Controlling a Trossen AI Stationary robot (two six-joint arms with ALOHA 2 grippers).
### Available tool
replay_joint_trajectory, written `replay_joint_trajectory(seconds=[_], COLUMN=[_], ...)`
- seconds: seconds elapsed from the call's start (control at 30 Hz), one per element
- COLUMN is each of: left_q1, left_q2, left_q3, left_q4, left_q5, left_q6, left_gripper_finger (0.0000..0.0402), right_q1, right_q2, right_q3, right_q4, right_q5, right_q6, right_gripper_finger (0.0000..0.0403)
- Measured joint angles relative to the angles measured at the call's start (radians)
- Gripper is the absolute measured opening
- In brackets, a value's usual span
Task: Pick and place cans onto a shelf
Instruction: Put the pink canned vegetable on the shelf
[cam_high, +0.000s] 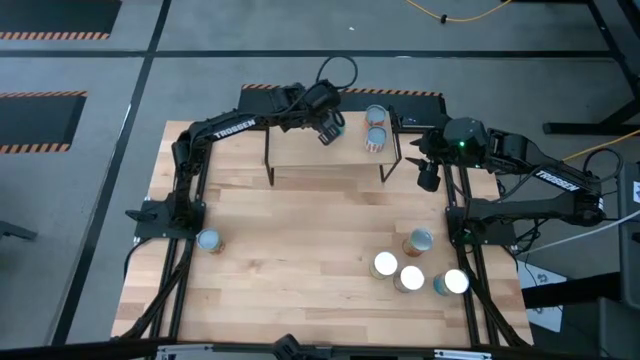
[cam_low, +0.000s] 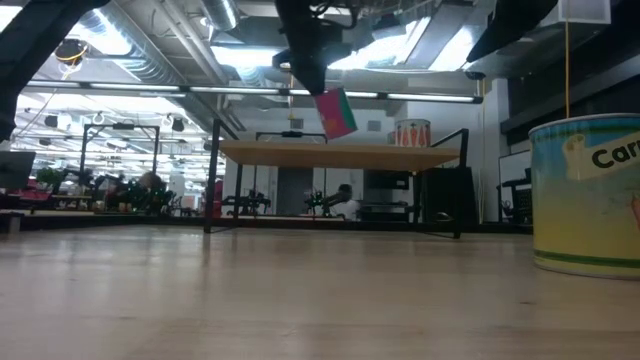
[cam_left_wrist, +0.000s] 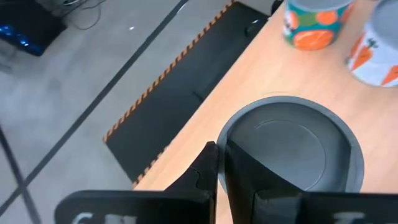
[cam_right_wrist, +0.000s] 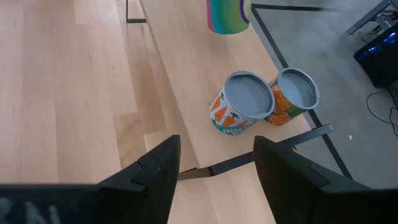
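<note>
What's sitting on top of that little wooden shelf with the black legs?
Two orange-patterned tins stand on the small wooden shelf. The left end effector holds a third, pink-and-green can above it. The arm hides part of the board.

Eight small round tins in all: two (cam_high: 376, 131) standing on the one low wooden shelf (cam_high: 300, 152), one held above it, five on the big table (cam_high: 300, 250).

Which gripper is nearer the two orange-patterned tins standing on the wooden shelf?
Left. The left gripper, shut on a can, hovers just beside the two tins; the open right gripper sits farther off, past the shelf's end.
</note>
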Motion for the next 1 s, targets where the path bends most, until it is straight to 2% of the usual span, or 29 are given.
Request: replay_joint_trajectory(seconds=[0.23,1.0], left_q1=[0.029,0.111], left_q2=[0.000,0.000], left_q3=[0.000,0.000], left_q4=[-0.050,-0.089], left_q5=[-0.042,-0.032], left_q6=[0.000,-0.004], left_gripper_finger=[0.0012,0.0015], right_q1=[0.000,0.000], right_q2=[0.000,0.000], right_q3=[0.000,0.000], right_q4=[0.000,0.000], right_q5=[0.000,0.000], right_q6=[0.000,0.000], right_gripper_finger=[0.0208,0.0208])
